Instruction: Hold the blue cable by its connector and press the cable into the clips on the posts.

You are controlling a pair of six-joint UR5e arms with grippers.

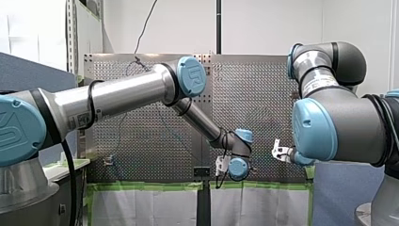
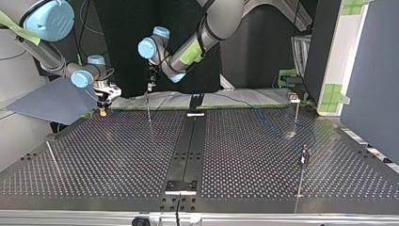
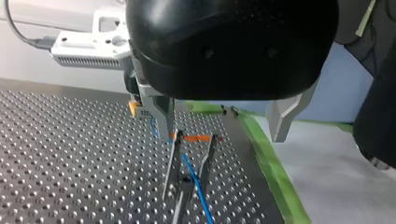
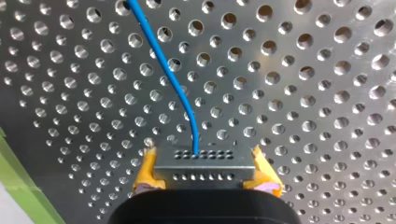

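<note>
Yellow pads [image 4: 148,170] of my right gripper [image 4: 204,173] clamp a flat grey connector [image 4: 203,160] with small holes, and the thin blue cable [image 4: 163,65] curves from it over the perforated table [image 4: 303,93]. Pointed metal fingers [image 3: 163,114] of my left gripper [image 3: 223,136] stand apart.

Bright, even room light fills the place, and the white wall [image 1: 268,23] glows. Under the right wrist camera the perforated table [image 4: 303,70] glints at its hole rims. Across the table, the black backdrop [image 2: 122,28] sits dim.
</note>
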